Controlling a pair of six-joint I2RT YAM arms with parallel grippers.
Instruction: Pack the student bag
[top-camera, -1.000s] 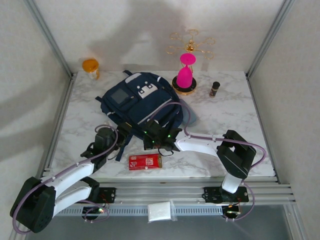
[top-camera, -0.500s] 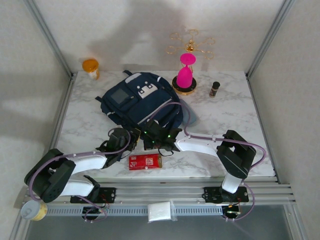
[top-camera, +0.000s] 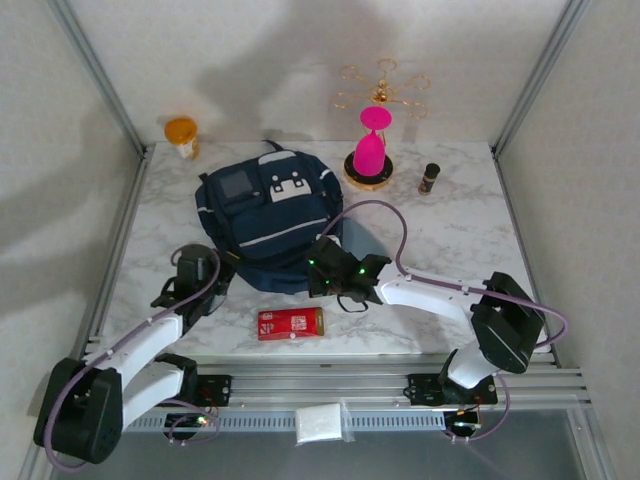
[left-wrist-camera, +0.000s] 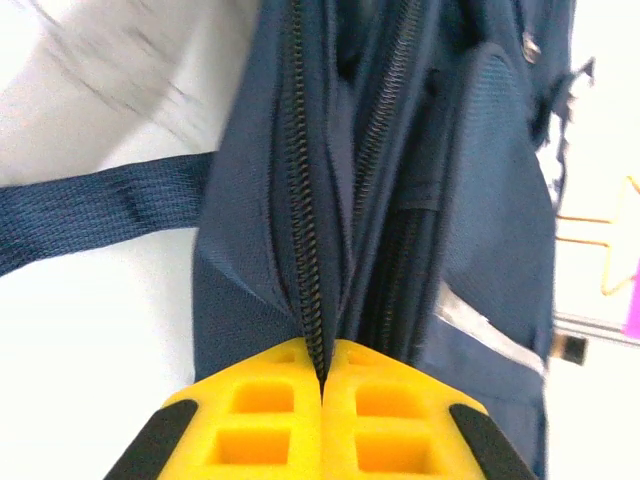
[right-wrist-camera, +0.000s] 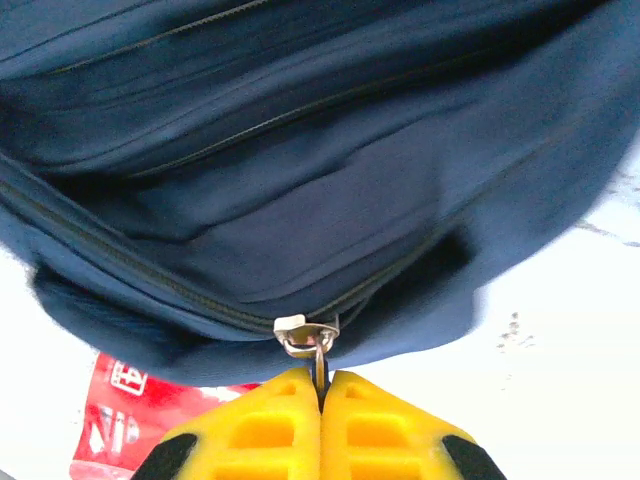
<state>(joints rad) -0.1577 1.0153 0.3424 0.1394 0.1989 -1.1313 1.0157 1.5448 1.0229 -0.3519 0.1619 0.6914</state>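
The navy student bag (top-camera: 268, 215) sits mid-table, just behind a red packet (top-camera: 290, 323); the left gripper (left-wrist-camera: 323, 362) is pinched tight on its zip seam (left-wrist-camera: 303, 250); the right gripper (right-wrist-camera: 320, 380) clamps the metal zipper pull (right-wrist-camera: 306, 336).

1. A white desk (top-camera: 460, 230) with grey marble veining fills the middle of the overhead view.
2. Pale, finely textured panels close it in: a back wall (top-camera: 300, 50) at 12 o'clock, a left wall (top-camera: 45, 230) at 9 o'clock and a right wall (top-camera: 600, 220) at 3 o'clock.
3. Two slanted aluminium posts rise from the desk's far corners, one at 11 o'clock (top-camera: 95, 75) and one at 1 o'clock (top-camera: 535, 80).
4. Silver slotted rails (top-camera: 330, 380) run along the desk's near edge at 6 o'clock.
5. Below the rails lies a flat grey surface (top-camera: 400, 450).
6. The light is soft and even, and broad blurred shadows lie across the back wall and the left wall.
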